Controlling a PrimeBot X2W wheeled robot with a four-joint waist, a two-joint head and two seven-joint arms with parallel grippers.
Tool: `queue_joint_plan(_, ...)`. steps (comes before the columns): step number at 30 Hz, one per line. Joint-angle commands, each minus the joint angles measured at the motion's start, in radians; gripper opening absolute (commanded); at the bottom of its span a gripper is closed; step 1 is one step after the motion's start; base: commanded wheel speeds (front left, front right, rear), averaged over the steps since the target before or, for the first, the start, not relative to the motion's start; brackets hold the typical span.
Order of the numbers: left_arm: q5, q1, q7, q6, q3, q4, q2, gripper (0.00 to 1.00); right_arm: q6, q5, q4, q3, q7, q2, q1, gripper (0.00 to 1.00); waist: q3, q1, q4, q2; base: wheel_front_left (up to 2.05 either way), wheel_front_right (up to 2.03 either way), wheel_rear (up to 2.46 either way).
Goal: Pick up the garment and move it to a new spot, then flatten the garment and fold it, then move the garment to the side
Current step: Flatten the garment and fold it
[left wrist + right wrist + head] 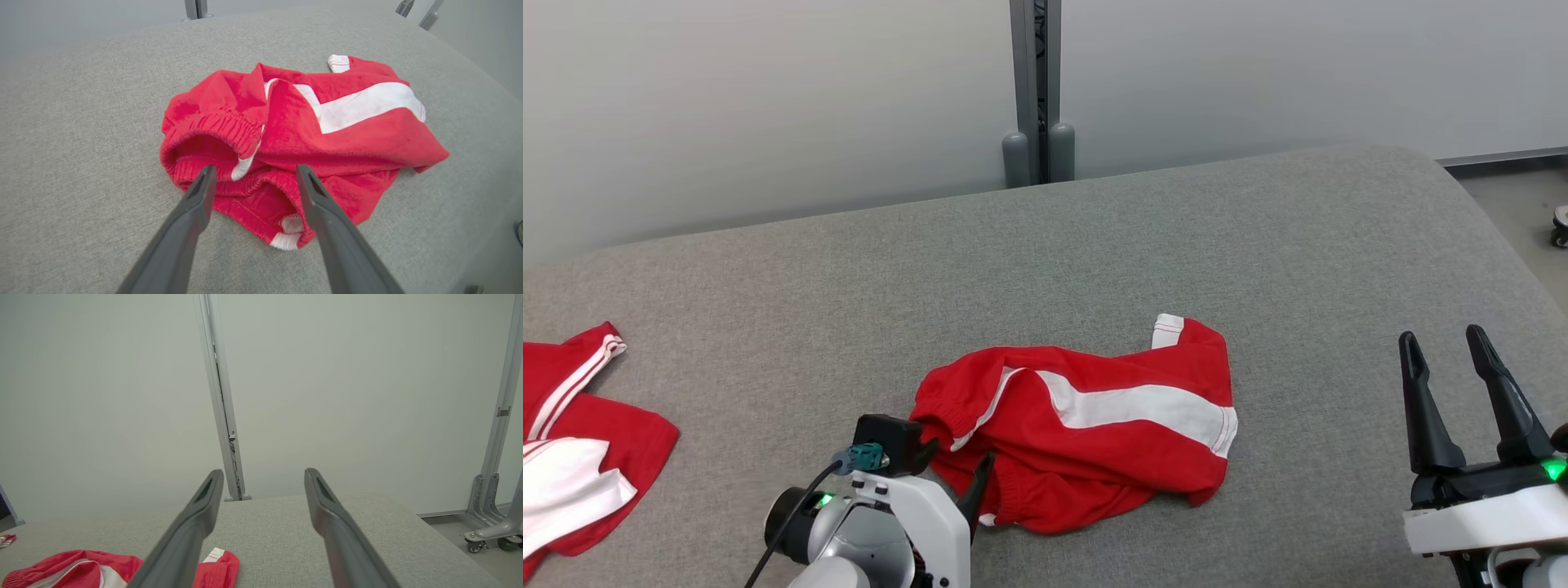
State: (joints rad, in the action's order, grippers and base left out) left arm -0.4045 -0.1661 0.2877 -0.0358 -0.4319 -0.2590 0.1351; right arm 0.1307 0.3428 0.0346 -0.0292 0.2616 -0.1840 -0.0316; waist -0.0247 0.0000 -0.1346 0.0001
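One pair of red shorts [1086,425] lies crumpled on the grey bench [1176,237], soft and light, likely to sag when lifted. The elastic waistband [220,124] looks the surest hold. It sits below and ahead of the tips of the left hand [256,168], which is spread wide and empty. The right hand [1441,335], likewise wide open and empty, stands well apart.

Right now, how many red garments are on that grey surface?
2. Red shorts lie in the middle of the grey surface; a second red garment lies at its far left, partly cut off, so more may be hidden.
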Motion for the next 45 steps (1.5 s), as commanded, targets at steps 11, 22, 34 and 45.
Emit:
queue_joint_plan(11,-0.016,-0.073,0.017,0.003,0.0,-0.043,-0.013,1.0,0.0,0.008,-0.006,0.0,0.005,-0.019,-0.013,1.0,-0.021,0.0,0.001,-0.0001,0.0,0.0,0.0)
queue_joint_plan(22,-0.031,-0.14,-0.093,0.05,-0.011,-0.118,-0.036,0.0,0.0,0.009,-0.001,0.008,0.005,-0.021,-0.021,1.0,-0.039,0.0,0.021,-0.0001,0.0,0.0,0.0)
queue_joint_plan(34,-0.073,-0.134,0.065,0.111,0.018,-0.021,0.143,0.0,0.0,0.004,-0.003,0.013,0.005,-0.015,-0.018,1.0,-0.027,0.0,0.085,-0.0001,0.0,0.0,0.0)
queue_joint_plan(45,-0.234,-0.124,0.244,0.15,0.086,-0.011,0.29,0.0,0.0,0.01,0.0,0.007,0.005,-0.015,-0.029,1.0,-0.031,0.0,0.081,-0.0001,0.0,0.0,0.0)
